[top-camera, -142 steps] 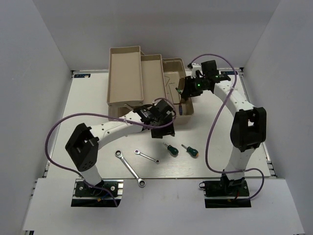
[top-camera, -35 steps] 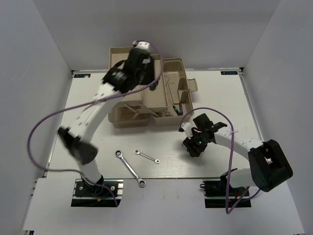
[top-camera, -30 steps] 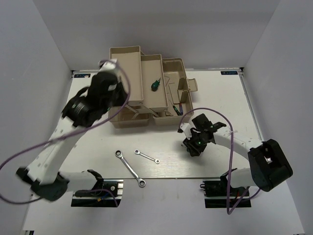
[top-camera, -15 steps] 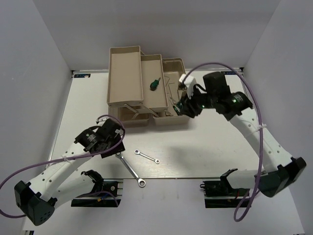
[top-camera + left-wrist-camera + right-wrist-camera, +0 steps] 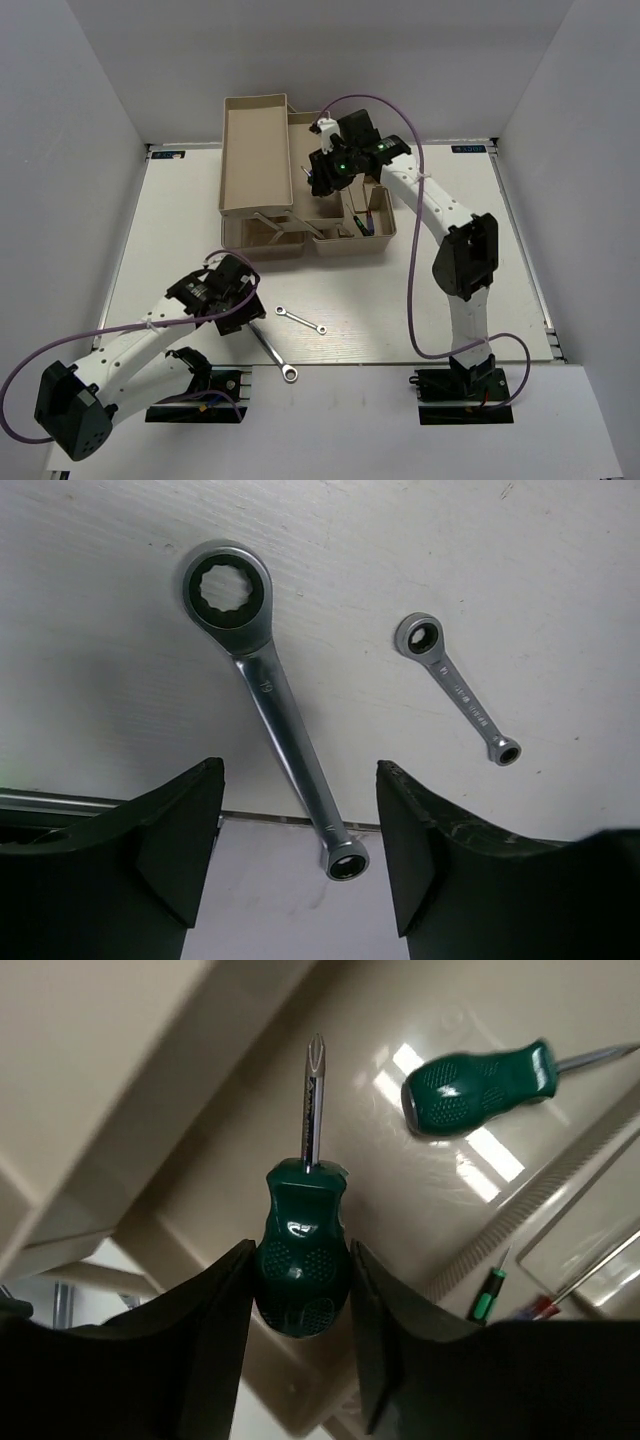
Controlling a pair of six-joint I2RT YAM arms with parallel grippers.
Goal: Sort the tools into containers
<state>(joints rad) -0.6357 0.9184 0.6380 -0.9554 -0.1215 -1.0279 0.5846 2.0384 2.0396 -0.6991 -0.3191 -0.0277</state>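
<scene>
While two wrenches (image 5: 277, 708) lie loose, right tool (image 5: 298, 1260) grips one green screwdriver (image 5: 300, 1215).

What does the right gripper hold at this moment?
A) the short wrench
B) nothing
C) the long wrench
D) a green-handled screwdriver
D: in the right wrist view the right gripper is closed on a green-handled screwdriver, above a beige tray.

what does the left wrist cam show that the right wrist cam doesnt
Left wrist only: long wrench and short wrench in full, lying apart on the table, below the open left tool. Right wrist only: right tool shut on a green screwdriver over a beige tray where a second green screwdriver lies. Shared: dark fingers at the bottom; the wrenches, only in part in the right wrist view.
</scene>
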